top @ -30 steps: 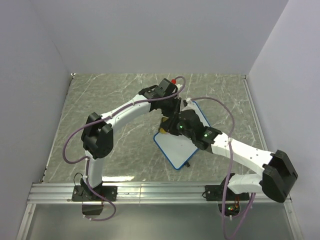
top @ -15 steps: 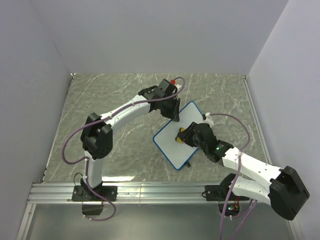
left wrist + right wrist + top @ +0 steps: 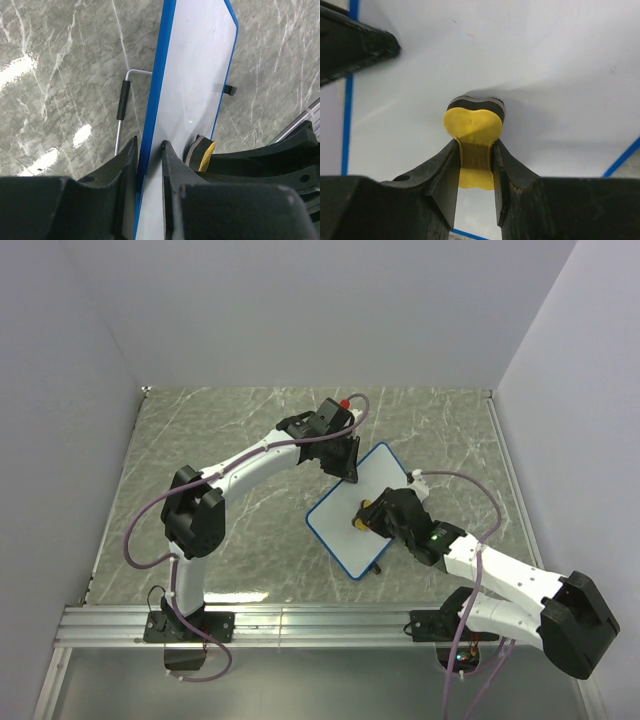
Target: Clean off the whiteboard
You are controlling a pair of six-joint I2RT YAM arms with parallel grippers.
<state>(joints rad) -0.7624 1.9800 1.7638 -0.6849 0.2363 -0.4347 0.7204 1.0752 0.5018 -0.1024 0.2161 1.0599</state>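
The whiteboard [image 3: 340,536], white with a thin blue frame, lies tilted on the marble table. My left gripper [image 3: 349,472] is shut on its far-left edge; in the left wrist view the jaws [image 3: 148,146] pinch the blue frame of the board [image 3: 195,75]. My right gripper [image 3: 362,519] is shut on a small yellow eraser [image 3: 366,506] at the board's middle. Its dark pad presses on the white surface, as the right wrist view shows: eraser [image 3: 472,125], gripper [image 3: 475,146], board [image 3: 560,75]. The surface shows only faint specks.
A thin metal rod with a black sleeve [image 3: 122,100] lies on the table beside the board's left edge. A small black clip [image 3: 229,90] juts from its other edge. White walls enclose the table; an aluminium rail [image 3: 300,620] runs along the near side.
My right gripper has slid the eraser from the board's far-left edge, close to the left gripper, toward me onto the board's middle. The left gripper and board have stayed put.
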